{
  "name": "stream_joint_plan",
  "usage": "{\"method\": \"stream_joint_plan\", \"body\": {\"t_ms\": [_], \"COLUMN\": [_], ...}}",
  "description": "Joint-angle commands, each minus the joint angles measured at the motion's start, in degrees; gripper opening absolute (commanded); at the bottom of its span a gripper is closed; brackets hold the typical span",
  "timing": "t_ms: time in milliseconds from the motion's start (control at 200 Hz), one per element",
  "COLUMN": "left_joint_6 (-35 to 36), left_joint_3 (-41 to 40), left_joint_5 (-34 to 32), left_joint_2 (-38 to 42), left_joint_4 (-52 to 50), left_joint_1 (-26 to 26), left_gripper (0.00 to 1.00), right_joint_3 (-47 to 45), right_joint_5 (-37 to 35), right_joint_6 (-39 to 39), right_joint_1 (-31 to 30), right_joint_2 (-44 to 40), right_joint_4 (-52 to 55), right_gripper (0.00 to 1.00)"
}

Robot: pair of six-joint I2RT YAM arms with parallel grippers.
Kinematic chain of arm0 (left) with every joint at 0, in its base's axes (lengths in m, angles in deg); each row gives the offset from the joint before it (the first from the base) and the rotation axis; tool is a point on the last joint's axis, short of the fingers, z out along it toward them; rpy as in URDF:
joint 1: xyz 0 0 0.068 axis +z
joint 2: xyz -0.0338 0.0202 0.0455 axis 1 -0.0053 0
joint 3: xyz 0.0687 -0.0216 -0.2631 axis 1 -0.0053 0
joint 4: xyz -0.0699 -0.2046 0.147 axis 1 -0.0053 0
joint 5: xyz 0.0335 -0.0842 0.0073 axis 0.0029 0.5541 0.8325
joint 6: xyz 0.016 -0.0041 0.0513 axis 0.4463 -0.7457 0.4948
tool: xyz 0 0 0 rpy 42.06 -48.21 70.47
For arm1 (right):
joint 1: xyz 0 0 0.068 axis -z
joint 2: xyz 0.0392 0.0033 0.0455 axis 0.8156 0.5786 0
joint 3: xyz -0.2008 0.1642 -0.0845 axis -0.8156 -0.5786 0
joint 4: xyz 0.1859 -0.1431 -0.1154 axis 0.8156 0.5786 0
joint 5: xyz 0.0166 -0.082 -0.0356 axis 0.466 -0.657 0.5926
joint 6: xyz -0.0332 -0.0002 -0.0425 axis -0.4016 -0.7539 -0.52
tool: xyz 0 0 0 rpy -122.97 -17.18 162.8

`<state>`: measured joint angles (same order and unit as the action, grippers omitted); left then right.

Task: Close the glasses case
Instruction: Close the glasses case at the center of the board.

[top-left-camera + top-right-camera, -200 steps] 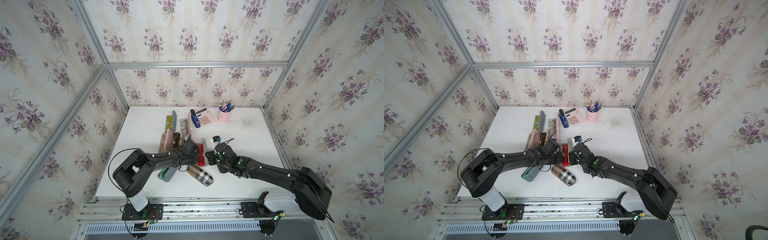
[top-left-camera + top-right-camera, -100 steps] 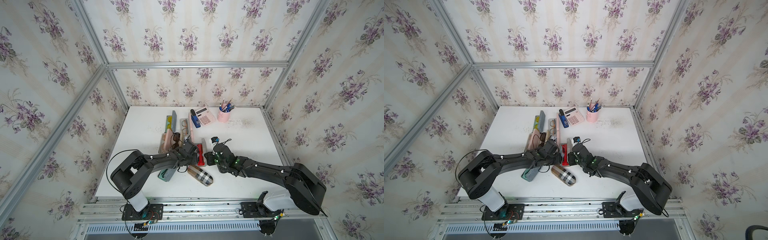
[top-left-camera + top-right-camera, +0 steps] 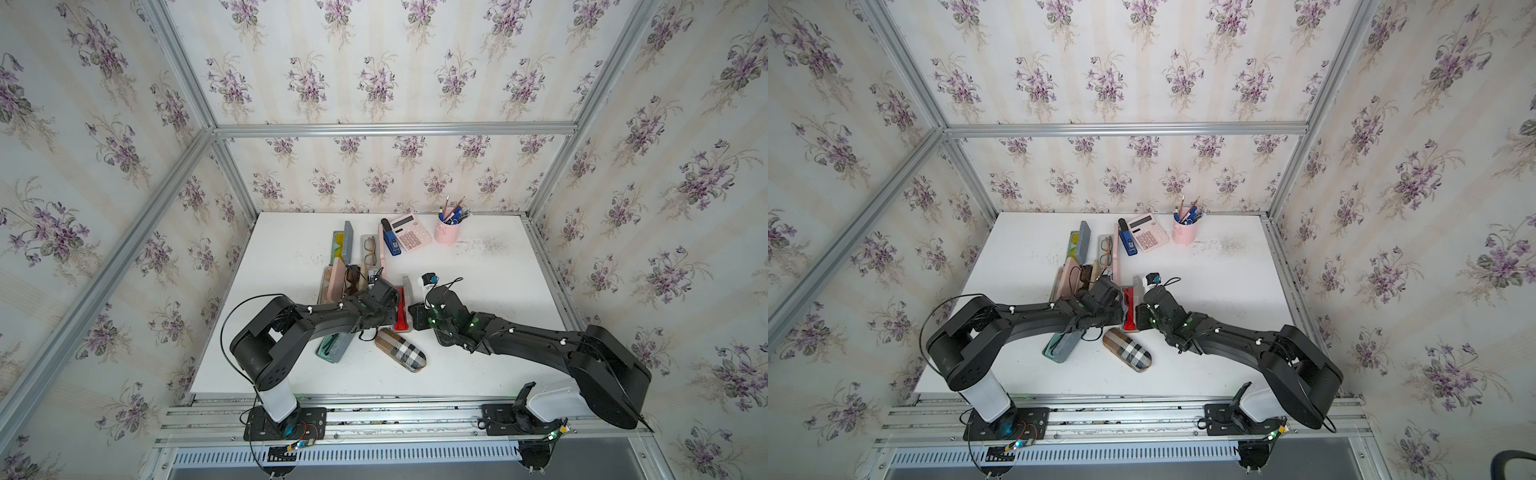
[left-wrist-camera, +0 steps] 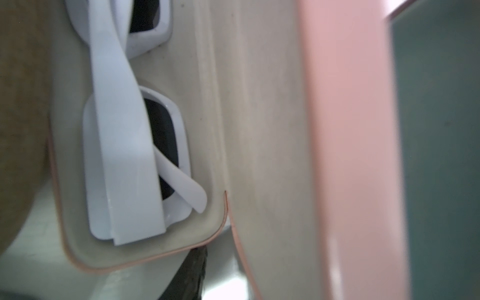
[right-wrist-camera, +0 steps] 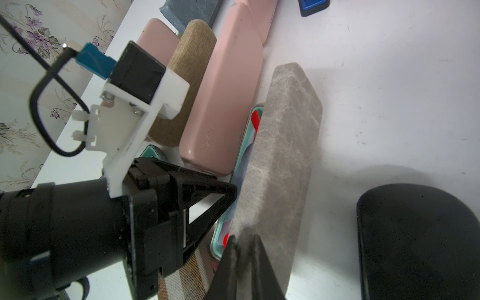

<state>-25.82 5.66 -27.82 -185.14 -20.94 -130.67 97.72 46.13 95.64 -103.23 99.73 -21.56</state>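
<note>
Grey, felt-like lid [image 5: 283, 145] stands half raised over its teal tray [image 5: 242, 145], with red glasses [image 5: 255, 120] lying inside. The case [image 3: 402, 307] sits in the middle of the table [image 3: 478, 270], between the two grippers. The right gripper [image 5: 244, 240] has its nearly closed fingertips against the lid's outer face, not gripping it. The left gripper [image 5: 226, 192] has a fingertip against the lid's inner side, above the tray; whether its jaws are apart or together I cannot tell. The likeliest trouble, as I judge it, is that fingertip: if the lid folds down before it clears, it gets trapped and the case cannot shut. The right gripper's contact is the next weak point, since a push held at one end could twist the lid or let it slip off the fingertips. Nothing pins the tray, so a sideways shove may slide it into the pink case [image 5: 220, 111] just beside it or the plaid case [image 3: 400, 349] near its end. If the glasses ride high, the lid may not seat.
</note>
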Motion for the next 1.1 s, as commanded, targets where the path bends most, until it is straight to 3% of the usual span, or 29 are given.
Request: {"method": "stream_joint_plan", "body": {"t_ms": [0,520,1094], "left_joint_6": [0.33,0.68,0.88], "left_joint_3": [-0.1,-0.64,-1.09], "left_joint_5": [-0.26,0.25,0.8], "left_joint_2": [-1.3,-2.35,-2.27], "left_joint_4": [-4.25,-3.36,-2.35], "left_joint_1": [0.1,0.12,0.09], "left_gripper": [0.35,0.27,0.26], "right_joint_3": [0.17,-0.79,-1.0], "right_joint_5": [-0.02,1.35,2.12], "right_joint_6": [-0.64,-0.03,0.59], "right_joint_1": [-0.02,-0.03,-0.11], "right_joint_2": [0.07,1.46,3.23], "right_joint_4": [1.61,-0.93,-2.25], "right_gripper": [0.12,0.09,0.09]}}
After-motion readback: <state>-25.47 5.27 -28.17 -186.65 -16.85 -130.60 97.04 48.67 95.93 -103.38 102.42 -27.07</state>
